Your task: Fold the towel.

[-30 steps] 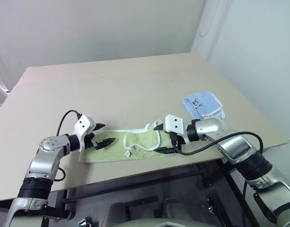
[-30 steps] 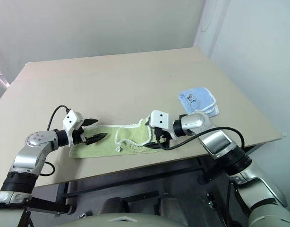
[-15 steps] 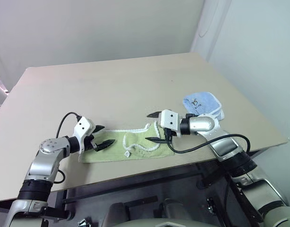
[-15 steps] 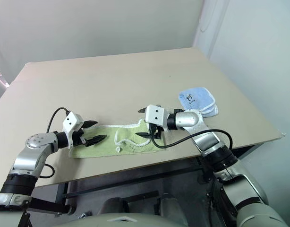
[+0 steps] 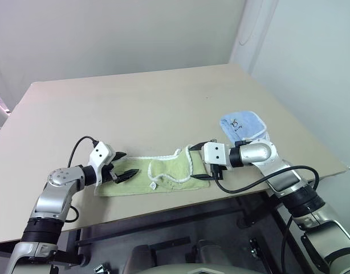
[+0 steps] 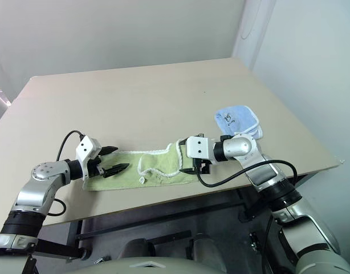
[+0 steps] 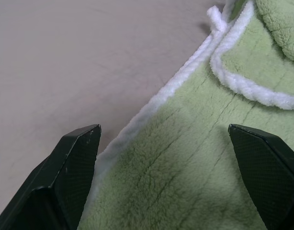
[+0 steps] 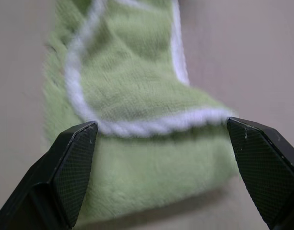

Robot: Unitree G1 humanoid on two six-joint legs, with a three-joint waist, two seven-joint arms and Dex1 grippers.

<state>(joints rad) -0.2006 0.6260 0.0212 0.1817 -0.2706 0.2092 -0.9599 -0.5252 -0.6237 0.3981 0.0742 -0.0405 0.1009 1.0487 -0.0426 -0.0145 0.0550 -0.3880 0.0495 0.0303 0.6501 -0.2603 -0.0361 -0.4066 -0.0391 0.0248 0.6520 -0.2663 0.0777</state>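
Note:
The light green towel [image 5: 163, 171] lies as a long, partly folded strip near the table's front edge, its white edging curling across the middle. My left gripper [image 5: 128, 163] hovers open over the towel's left end, and the left wrist view shows its fingers [image 7: 75, 167] straddling the towel [image 7: 195, 158] and its white hem. At the towel's right end, my right gripper [image 5: 193, 162] stands open with the folded corner between its fingers. The right wrist view shows that corner of the towel [image 8: 137, 100] lying between the two wide-apart fingers [image 8: 70, 163]. Neither gripper holds anything.
A smaller blue folded cloth [image 5: 242, 124] lies to the right of the towel, just behind my right arm. The tan table [image 5: 135, 103] stretches bare behind the towel. Its front edge runs close under the towel, and its right edge is near the blue cloth.
My right gripper rose over the towel's right part, then came back down to its right end with the wrist rolled. The left gripper and the towel have stayed still.

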